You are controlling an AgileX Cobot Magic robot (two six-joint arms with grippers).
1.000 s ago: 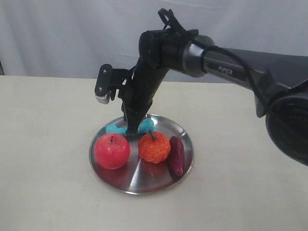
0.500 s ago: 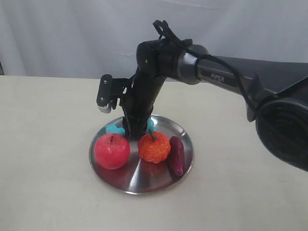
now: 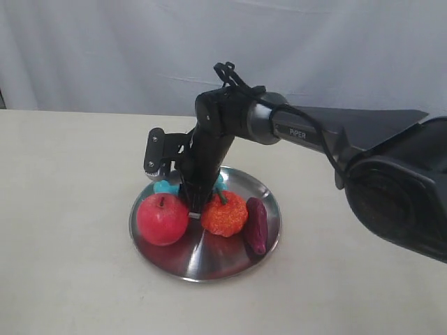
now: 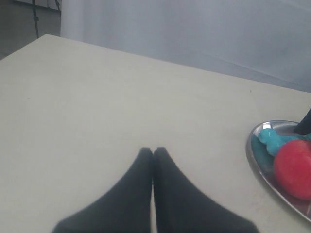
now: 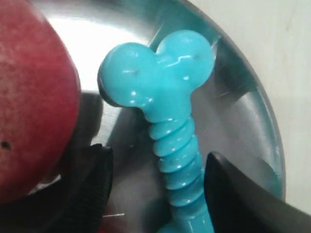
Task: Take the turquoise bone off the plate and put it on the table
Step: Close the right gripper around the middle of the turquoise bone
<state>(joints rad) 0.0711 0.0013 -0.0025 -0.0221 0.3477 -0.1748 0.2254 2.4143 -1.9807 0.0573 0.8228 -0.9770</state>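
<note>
Two blk pads flank ribbed turquoise bone on shiny plate.

even soft light; glare on the plate; left wrist fingers blurred.

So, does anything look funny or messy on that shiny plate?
Only the turquoise bone: a ribbed toy lying on the plate with an apple, an orange fruit and a purple piece. It looks odd among food. Nothing looks spilled or broken, and everything sits inside the rim.
</note>
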